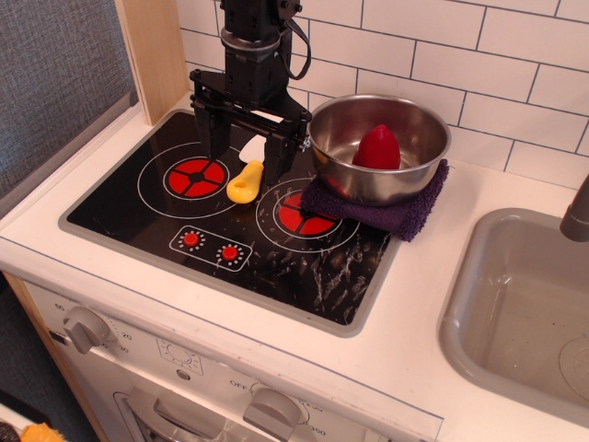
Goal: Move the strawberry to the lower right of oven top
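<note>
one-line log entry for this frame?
gripper: open, empty, above oven top | strawberry: in bowl on cloth | step: not grasped

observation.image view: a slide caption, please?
Open pincer above oven top; strawberry sits in steel bowl.

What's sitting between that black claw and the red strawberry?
Only the steel bowl's near wall: the strawberry sits inside it, right of the gripper. The single camera view shows this.

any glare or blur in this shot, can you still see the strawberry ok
In the observation.image view, the glossy black cooktop shows patchy white glare at its lower right; the steel bowl mirrors the small red toy strawberry inside it; focus is sharp, and the black gripper is unblurred.
</note>
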`<state>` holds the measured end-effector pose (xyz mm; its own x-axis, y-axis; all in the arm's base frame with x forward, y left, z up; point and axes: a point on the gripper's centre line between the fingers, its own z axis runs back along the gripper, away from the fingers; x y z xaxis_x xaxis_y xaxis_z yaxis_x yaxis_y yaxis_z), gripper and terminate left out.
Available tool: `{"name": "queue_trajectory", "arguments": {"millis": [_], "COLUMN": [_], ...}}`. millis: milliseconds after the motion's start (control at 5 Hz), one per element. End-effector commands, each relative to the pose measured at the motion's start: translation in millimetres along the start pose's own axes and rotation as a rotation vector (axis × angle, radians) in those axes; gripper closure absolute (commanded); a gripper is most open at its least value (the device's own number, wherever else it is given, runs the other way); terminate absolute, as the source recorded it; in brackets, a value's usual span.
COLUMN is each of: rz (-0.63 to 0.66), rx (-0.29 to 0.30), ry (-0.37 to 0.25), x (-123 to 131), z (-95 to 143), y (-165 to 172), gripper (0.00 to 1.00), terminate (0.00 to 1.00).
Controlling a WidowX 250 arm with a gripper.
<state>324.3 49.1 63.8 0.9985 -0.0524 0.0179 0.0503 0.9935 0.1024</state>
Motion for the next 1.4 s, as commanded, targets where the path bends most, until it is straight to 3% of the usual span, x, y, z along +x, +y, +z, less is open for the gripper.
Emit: {"name": "queue_trajectory", "arguments": {"millis": [0,400,600,800,1000,1200], "rz": [0.000,-0.017,-0.078,-0.172,-0.242,-0.271], "rx": [0.000,-0.015,-0.033,-0.080,-0.122,-0.090], "ry": [0.000,-0.104,-0.214,-0.253,-0.230,-0.184], "x": [0.0,18.1,49.9,78.0,101.4,105.8], "z": [0.0,28.8,63.3,72.8,62.8,46.6], "y": [0.0,-6.7,-30.1,-61.5,-88.1,-96.1], "gripper": [0.00,0.00,0.00,0.00,0.00,0.00], "terminate": [0.00,0.00,0.00,0.00,0.00,0.00]}}
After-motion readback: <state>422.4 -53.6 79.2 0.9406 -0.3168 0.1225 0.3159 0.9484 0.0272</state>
